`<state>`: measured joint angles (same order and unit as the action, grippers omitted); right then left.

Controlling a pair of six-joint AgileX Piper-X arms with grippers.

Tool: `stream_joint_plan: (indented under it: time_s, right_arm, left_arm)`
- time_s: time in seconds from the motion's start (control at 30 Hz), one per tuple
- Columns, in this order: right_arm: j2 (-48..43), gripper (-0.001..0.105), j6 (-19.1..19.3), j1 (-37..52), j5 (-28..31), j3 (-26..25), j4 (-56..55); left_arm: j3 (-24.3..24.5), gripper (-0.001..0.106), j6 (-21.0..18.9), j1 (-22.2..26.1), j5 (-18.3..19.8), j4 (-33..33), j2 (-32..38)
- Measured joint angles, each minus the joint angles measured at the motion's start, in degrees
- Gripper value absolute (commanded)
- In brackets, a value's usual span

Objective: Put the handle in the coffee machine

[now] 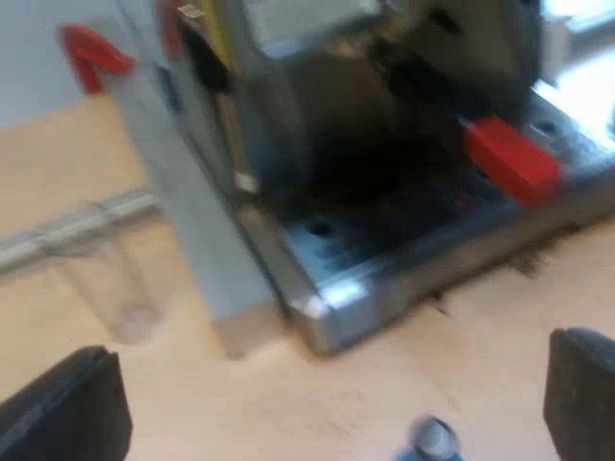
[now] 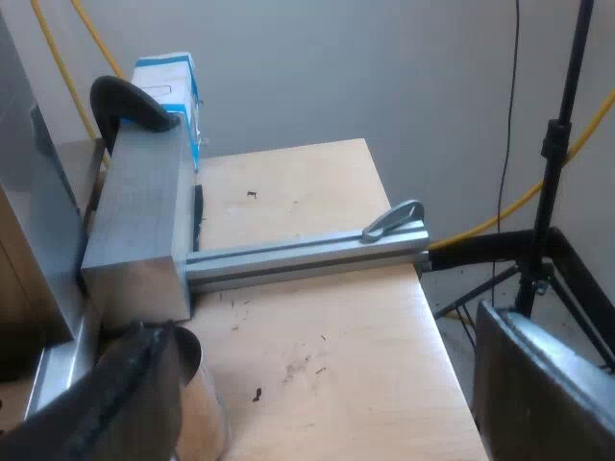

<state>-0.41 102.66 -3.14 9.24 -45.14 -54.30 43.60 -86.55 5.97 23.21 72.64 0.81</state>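
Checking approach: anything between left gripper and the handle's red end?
Nothing visible. Bare table separates the left gripper from the machine's tray, where the red end sticks out; a blue item lies by the gripper.

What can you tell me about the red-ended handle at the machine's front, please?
The handle juts out from the espresso machine's front, above the metal drip tray. Its end is a bright red block; the dark part behind it runs into shadow, so the rest is hidden. It looks seated there. My left gripper, open, is apart from it.

Seemingly brushed-metal espresso machine [image 1: 384,259], wooden table [image 1: 317,403]
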Motion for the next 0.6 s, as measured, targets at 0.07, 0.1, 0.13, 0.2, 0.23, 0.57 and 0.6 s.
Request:
stream_joint_plan:
  time_s: [0.07, 0.1, 0.13, 0.2, 0.23, 0.57, 0.6]
  right_arm:
    - [0.0, 0.066, 0.1, 0.0, -0.1, 0.0, 0.6]
    - [0.0, 0.066, 0.1, 0.0, -0.1, 0.0, 0.7]
    - [0.0, 0.066, 0.3, 0.0, -0.1, 0.0, 1.0]
    - [0.0, 0.066, 0.7, 0.0, -0.1, 0.3, 1.4]
    - [0.0, 0.066, 1.1, 0.0, -0.1, 0.5, 1.5]
    - [0.0, 0.066, 2.5, 0.0, -9.8, 6.1, 1.6]
    - [0.0, 0.066, 2.5, 0.0, -9.9, 6.5, 1.6]
  left_arm:
    - [-0.7, 0.088, -2.1, 0.0, -3.3, -3.8, 0.0]
    - [-1.0, 0.088, -2.5, 0.0, -3.8, -4.7, 0.0]
    - [-1.7, 0.088, -3.6, 0.0, -4.8, -6.4, 0.0]
    - [-2.9, 0.088, -3.9, 0.0, -5.7, -9.1, 0.0]
    - [-3.5, 0.088, -4.0, 0.0, -5.9, -10.4, 0.0]
    - [-9.6, 0.088, -4.2, -4.2, -6.5, -14.4, 0.0]
    - [-10.0, 0.088, -4.2, -4.6, -6.5, -14.4, 0.0]
